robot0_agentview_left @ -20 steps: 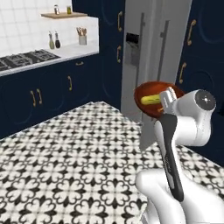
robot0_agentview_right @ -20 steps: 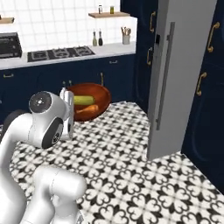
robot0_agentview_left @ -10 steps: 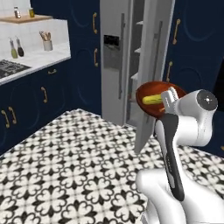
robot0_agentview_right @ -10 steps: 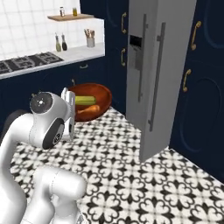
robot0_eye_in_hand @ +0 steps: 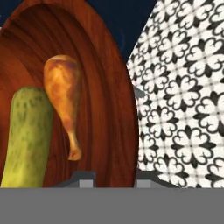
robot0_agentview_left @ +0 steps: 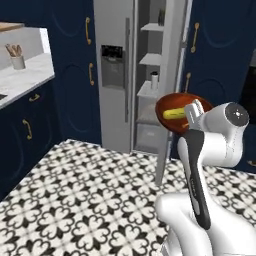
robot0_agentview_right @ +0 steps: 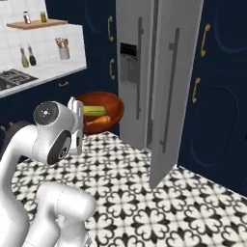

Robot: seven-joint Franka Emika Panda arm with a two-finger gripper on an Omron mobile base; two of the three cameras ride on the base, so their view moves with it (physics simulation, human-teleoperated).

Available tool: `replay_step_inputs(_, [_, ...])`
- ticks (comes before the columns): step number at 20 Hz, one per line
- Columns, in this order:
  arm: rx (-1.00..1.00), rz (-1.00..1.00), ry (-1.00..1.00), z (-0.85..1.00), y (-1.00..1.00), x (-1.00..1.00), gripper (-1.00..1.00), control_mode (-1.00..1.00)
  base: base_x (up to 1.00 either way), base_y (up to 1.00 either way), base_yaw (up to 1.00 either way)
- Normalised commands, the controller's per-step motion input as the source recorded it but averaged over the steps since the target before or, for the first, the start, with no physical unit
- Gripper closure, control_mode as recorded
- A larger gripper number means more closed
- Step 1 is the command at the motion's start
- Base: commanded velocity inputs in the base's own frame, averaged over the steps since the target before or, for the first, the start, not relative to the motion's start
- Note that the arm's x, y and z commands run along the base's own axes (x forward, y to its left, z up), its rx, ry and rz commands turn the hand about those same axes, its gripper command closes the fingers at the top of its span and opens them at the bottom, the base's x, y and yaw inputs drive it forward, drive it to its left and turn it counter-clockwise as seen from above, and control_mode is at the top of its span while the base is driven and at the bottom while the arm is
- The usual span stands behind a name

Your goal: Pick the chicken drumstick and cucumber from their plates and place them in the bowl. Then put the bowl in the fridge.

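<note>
The dark red-brown bowl (robot0_agentview_left: 176, 102) (robot0_agentview_right: 112, 105) (robot0_eye_in_hand: 103, 83) hangs in the air in front of the arm, with my gripper (robot0_agentview_left: 193, 113) (robot0_agentview_right: 74, 109) (robot0_eye_in_hand: 114, 177) shut on its rim. Inside it the yellow-green cucumber (robot0_agentview_left: 173, 114) (robot0_agentview_right: 94, 110) (robot0_eye_in_hand: 27, 135) lies beside the orange-brown chicken drumstick (robot0_agentview_right: 100, 120) (robot0_eye_in_hand: 64, 89). Ahead stands the grey fridge (robot0_agentview_left: 116, 75) (robot0_agentview_right: 137, 72), one door swung open (robot0_agentview_left: 170, 85) (robot0_agentview_right: 174, 87) and its grey shelves (robot0_agentview_left: 150, 90) showing. The bowl is well short of the opening. The plates are out of view.
Dark navy cabinets with brass handles (robot0_agentview_left: 75, 65) (robot0_agentview_right: 217, 87) flank the fridge. A white counter (robot0_agentview_left: 22, 80) with a utensil cup runs off to the left. A small cup (robot0_agentview_left: 154, 80) stands on a fridge shelf. Patterned floor (robot0_agentview_left: 85, 190) lies between me and the fridge.
The whole picture has swung: the base has turned and come closer to the fridge, and the counter has slid off to the left. The bowl stays in the gripper as before.
</note>
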Motion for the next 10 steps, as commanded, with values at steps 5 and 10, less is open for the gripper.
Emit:
replay_step_inputs(5, [0.0, 0.0, 0.0, 0.0, 0.0, 0.0, 1.0, 1.0, 1.0, 1.0, -0.49])
replay_step_inputs(10, [0.0, 0.0, 0.0, 0.0, 0.0, 0.0, 1.0, 1.0, 0.8, 1.0, -0.43])
